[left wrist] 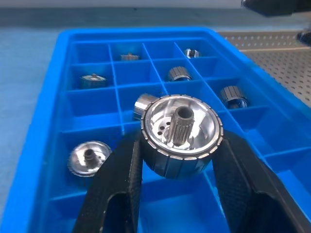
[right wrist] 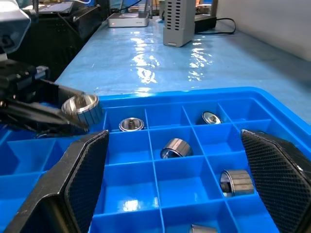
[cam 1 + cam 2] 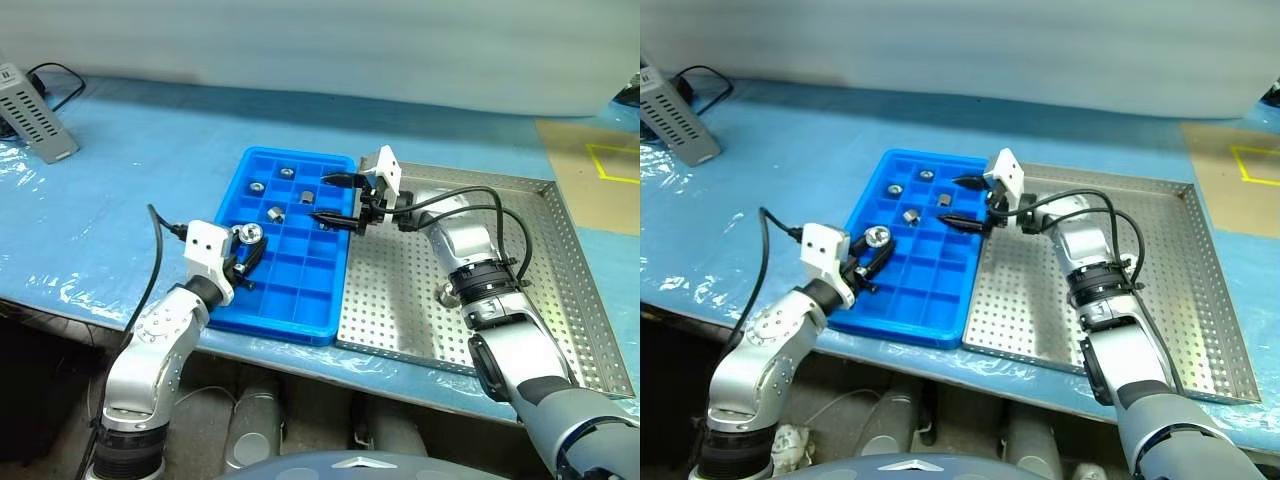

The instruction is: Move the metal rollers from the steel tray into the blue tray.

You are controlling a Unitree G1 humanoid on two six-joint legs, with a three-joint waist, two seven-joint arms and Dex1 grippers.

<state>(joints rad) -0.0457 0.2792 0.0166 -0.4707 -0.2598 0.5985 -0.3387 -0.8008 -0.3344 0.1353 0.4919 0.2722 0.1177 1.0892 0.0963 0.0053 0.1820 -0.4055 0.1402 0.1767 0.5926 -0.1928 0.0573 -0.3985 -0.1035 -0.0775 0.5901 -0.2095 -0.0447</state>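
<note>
My left gripper (image 3: pixel 248 247) is shut on one metal roller (image 1: pixel 181 133), a shiny ring with a splined hub, and holds it just above the near left compartments of the blue tray (image 3: pixel 300 322). Several more metal rollers (image 3: pixel 276 212) lie in separate compartments toward the tray's far end, and one (image 1: pixel 89 158) sits close below the left gripper. My right gripper (image 3: pixel 322 198) points left over the blue tray's right side, open, with nothing between its fingers (image 2: pixel 87 167). The steel tray (image 3: pixel 400 290) adjoins the blue tray on the right, with my right arm above it.
A grey vented box (image 3: pixel 30 112) with a black cable stands at the far left of the blue-covered table. The table's front edge runs just below both trays. A brown surface with yellow tape (image 3: pixel 612 160) lies at the far right.
</note>
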